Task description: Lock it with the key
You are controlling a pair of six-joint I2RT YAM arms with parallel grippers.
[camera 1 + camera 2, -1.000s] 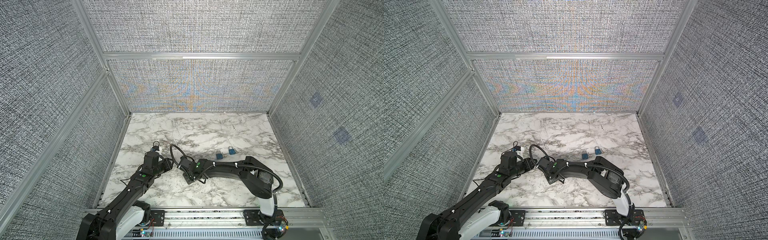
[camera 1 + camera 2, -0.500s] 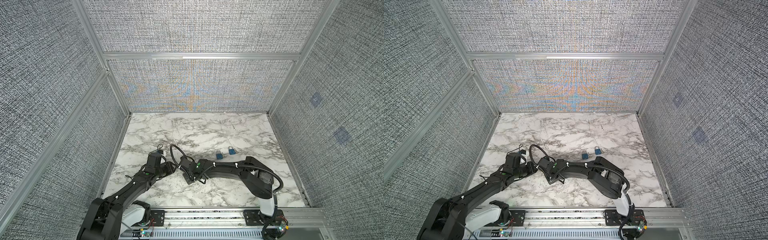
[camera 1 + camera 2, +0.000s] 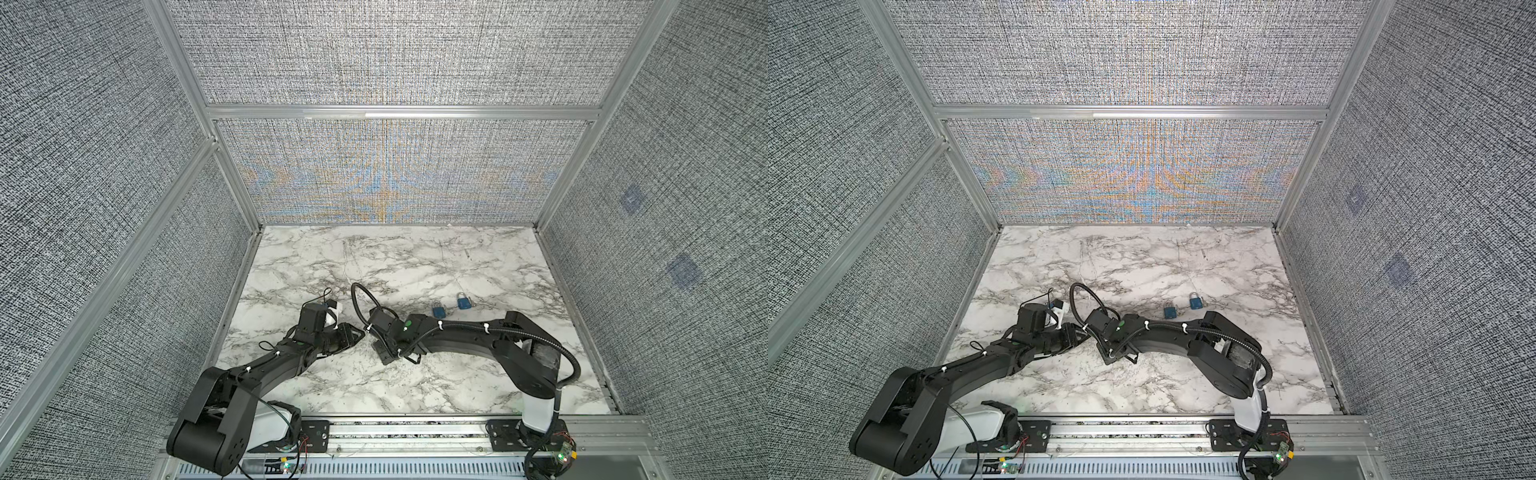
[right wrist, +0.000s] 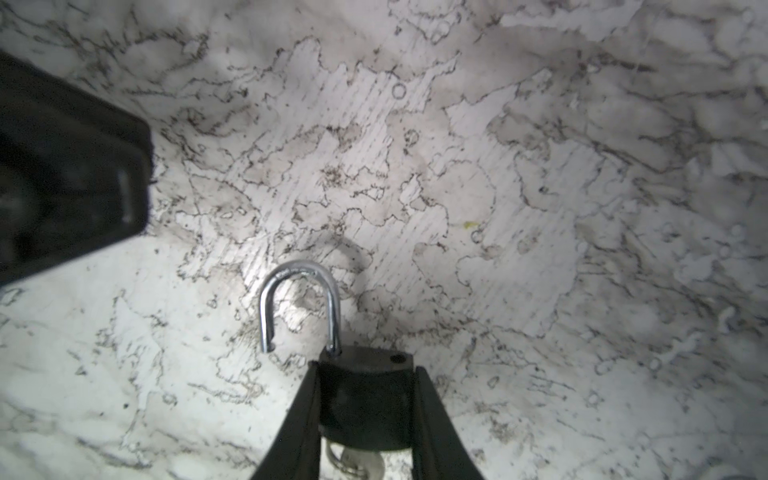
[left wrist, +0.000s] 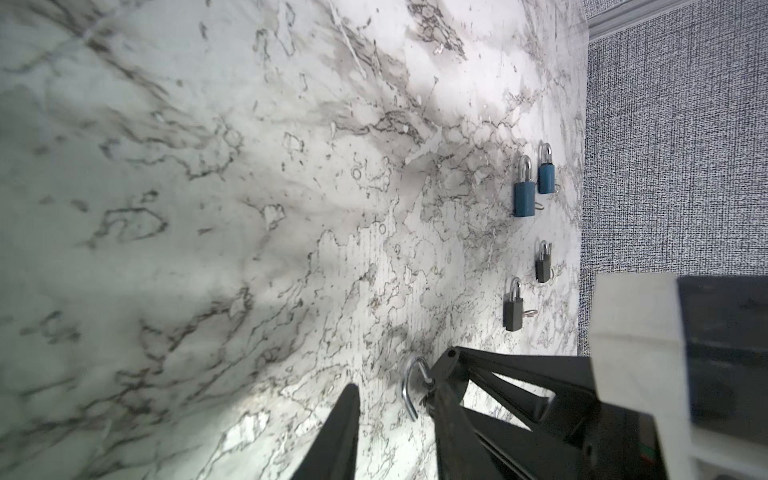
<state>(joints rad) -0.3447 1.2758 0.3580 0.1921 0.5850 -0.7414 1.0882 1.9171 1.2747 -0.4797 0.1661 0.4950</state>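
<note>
Right gripper [image 4: 365,370]: fingers clamped on the flat sides of the small dark-bodied metal padlock [image 4: 365,395]. The chrome U-shaped shackle [image 4: 299,299] is out, with its free leg swung to the far side from its hole. A silver key ring [image 4: 351,459] shows under the body, between the fingers; the key blade is not visible.

Left gripper [image 5: 392,415]: jaws apart, empty, tips just beside the shackle.

Both sit over the white marble-patterned table [image 3: 415,257], left of centre, in the front half. Two blue padlocks [image 3: 439,309] lie close together, just right of centre.

Handling, as a judgement: the lock is rigid, dense for its size and smooth-sided, so it may twist under a push. The body grip looks right. The shackle should pivot freely: swing it round, then press on the crown. Take the key by its bow, not the ring.
</note>
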